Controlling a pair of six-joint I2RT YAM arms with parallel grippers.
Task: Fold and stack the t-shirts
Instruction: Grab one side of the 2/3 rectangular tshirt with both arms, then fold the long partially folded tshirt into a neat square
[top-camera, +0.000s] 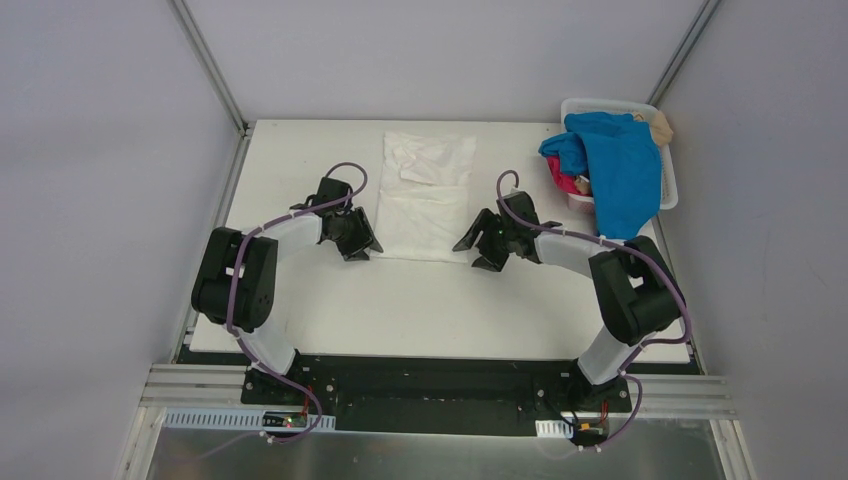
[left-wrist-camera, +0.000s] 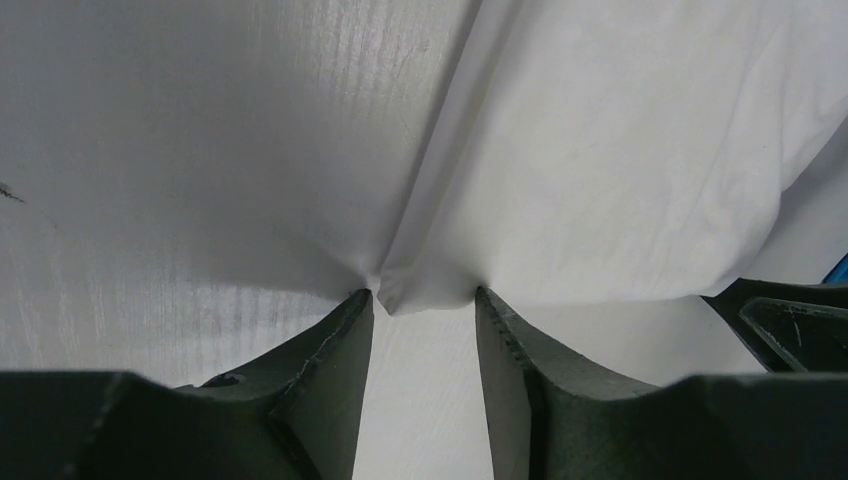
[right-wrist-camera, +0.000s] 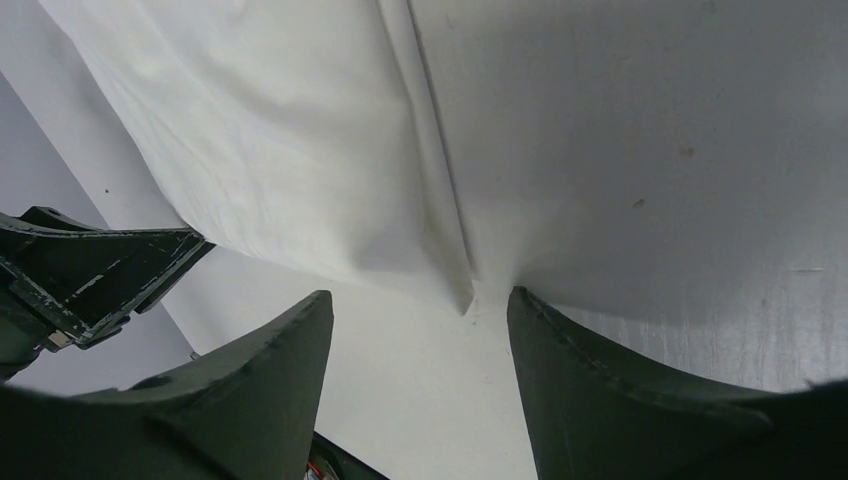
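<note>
While the white t-shirt (top-camera: 428, 200) is lying flat, your left gripper (left-wrist-camera: 422, 296) and right gripper (right-wrist-camera: 420, 294) are straddling its near corners, jaws open.

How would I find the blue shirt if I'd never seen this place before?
Start at the white table and look to its far right corner, where a white basket sits. The blue shirt hangs over the basket's front edge, down toward the table. It is the big bright one: the pink shirt beside it barely peeks out, and the white shirt lies flat mid-table.
</note>
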